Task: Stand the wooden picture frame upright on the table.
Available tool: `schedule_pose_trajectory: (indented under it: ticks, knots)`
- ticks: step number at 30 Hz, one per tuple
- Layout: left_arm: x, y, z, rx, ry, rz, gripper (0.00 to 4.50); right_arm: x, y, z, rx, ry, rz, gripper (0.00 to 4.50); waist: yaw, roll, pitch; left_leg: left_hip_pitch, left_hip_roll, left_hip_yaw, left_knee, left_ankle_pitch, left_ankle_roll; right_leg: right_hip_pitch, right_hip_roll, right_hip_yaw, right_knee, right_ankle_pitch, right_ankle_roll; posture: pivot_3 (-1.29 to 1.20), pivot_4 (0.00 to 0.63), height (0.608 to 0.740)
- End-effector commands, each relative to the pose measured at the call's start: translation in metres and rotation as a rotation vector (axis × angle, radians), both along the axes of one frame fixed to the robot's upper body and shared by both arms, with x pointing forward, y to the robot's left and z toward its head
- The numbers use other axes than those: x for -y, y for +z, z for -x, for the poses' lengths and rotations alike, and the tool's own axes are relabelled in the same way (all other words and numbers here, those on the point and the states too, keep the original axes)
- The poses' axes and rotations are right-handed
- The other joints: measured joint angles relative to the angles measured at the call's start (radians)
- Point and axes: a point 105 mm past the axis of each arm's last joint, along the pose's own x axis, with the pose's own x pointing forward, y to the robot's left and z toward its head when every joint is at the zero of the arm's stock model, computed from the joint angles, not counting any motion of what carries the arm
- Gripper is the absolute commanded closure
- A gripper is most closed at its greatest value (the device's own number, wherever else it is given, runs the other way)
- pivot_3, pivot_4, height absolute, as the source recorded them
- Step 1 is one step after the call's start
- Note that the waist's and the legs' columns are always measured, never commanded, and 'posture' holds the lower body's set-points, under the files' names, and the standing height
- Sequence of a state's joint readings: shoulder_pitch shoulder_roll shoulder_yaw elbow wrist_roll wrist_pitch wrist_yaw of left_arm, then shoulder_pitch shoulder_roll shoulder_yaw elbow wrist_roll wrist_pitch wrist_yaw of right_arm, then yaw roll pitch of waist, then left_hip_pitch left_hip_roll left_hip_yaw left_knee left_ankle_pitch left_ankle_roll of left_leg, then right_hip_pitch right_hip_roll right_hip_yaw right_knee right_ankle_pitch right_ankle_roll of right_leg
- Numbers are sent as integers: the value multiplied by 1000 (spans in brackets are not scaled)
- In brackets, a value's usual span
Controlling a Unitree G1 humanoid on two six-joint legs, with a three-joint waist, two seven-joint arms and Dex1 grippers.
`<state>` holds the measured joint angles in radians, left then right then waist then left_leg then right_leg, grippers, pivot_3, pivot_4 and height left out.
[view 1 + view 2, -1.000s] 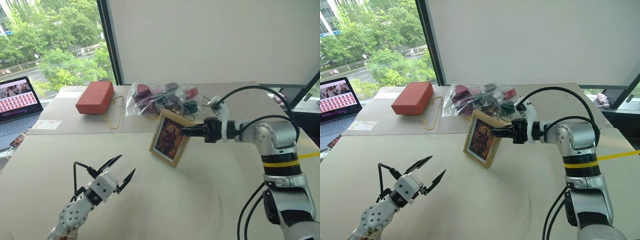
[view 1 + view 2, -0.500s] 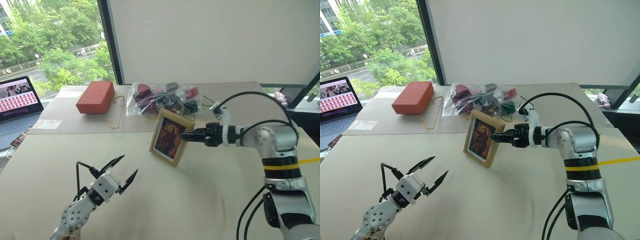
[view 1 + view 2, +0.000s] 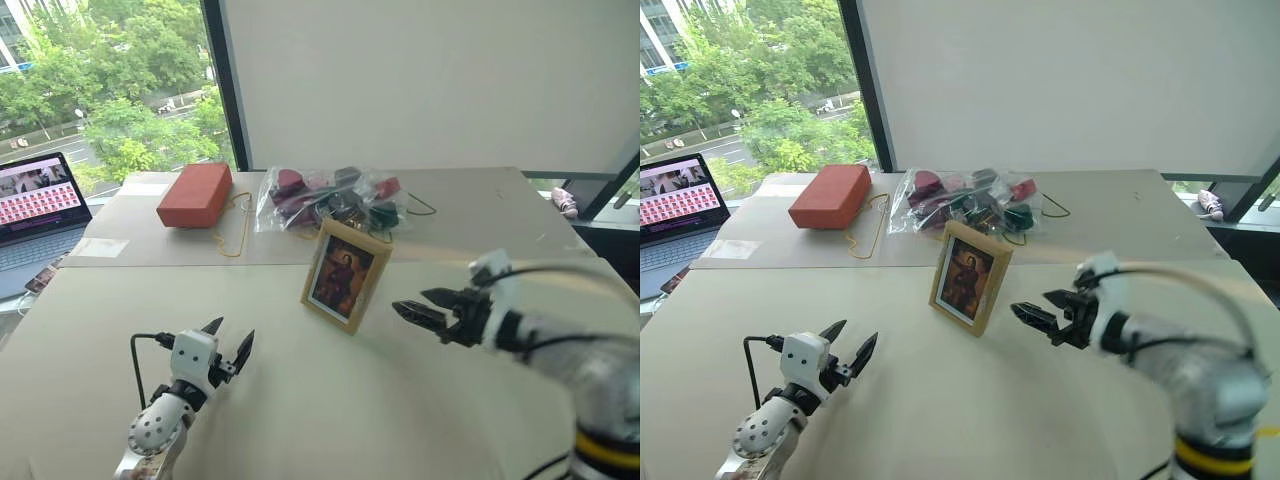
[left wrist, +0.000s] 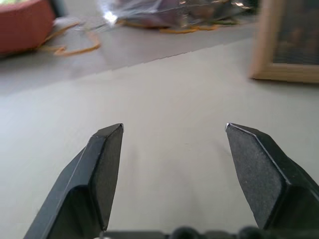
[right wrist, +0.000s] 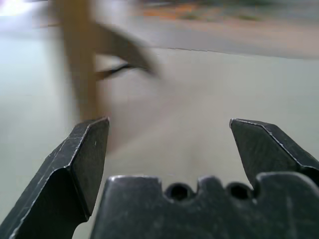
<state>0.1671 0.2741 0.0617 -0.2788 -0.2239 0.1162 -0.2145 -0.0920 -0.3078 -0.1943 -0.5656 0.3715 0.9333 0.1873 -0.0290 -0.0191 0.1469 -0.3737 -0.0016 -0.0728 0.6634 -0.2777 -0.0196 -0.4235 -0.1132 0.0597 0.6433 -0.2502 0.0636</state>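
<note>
Frame [image 3: 344,275] stands upright on the desk [image 3: 420,400], both the left pincer [image 3: 229,339] and the right pincer [image 3: 418,304] open, empty.

No legible text or labels.

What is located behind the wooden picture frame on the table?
Behind the wooden picture frame lies a clear plastic bag of dark red and green items, with a yellow cord nearby. The frame covers the bag's near edge and its own stand.
</note>
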Motion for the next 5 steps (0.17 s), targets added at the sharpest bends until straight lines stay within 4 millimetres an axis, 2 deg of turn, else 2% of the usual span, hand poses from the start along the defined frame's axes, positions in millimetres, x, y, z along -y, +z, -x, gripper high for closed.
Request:
schedule_pose_trajectory:
  ticks: [1,3,5]
  knots:
    - [-12,12,-6,20,112,24,969,5,19,10,272,-224,121,28,-2,0,0,0,0,1,0,1,-1,0,0,1,1,0,0,0,150,740]
    - [-12,12,-7,14,120,46,969,2,7,16,278,-277,65,28,-7,0,0,1,0,0,-1,1,-2,1,0,0,0,0,0,0,150,740]
    - [-13,13,-9,19,131,44,969,1,2,16,292,-287,90,28,-11,0,0,3,1,0,-1,1,-2,2,1,1,0,0,0,0,150,740]
